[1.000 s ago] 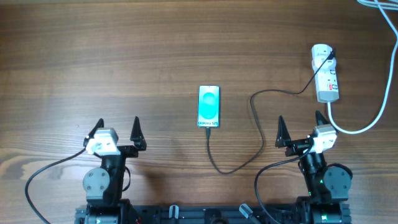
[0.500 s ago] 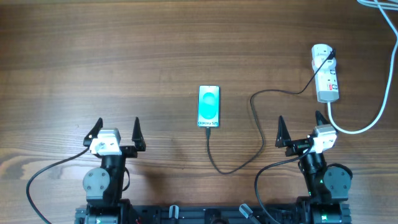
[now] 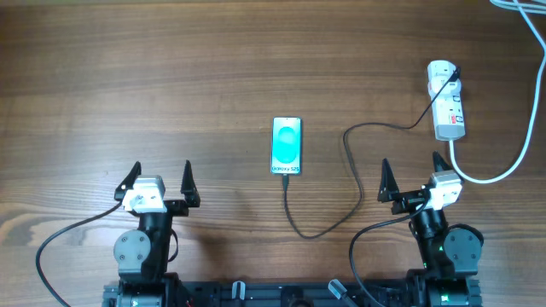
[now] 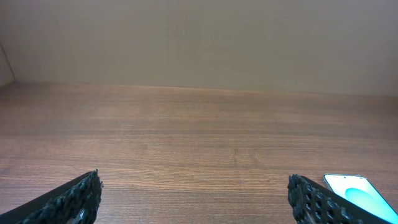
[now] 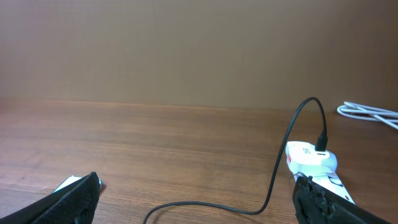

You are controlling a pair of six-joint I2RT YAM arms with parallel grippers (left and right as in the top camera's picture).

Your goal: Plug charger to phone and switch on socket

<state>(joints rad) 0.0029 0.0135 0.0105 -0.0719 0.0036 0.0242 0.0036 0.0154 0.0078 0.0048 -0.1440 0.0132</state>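
The phone (image 3: 287, 146) lies flat mid-table, cyan screen up, and shows at the lower right of the left wrist view (image 4: 357, 188). The thin black charger cable (image 3: 354, 183) runs from the phone's near short edge, loops right and up to the black plug in the white socket strip (image 3: 447, 111); its tip sits at the phone's bottom edge. The cable (image 5: 280, 180) and socket (image 5: 311, 158) show in the right wrist view. My left gripper (image 3: 159, 177) is open and empty at the near left. My right gripper (image 3: 411, 176) is open and empty, just near of the socket.
A thick white cable (image 3: 520, 153) trails from the socket toward the right edge and back corner, also seen in the right wrist view (image 5: 367, 114). Bare wood table (image 3: 171, 77) spreads over the left and far side.
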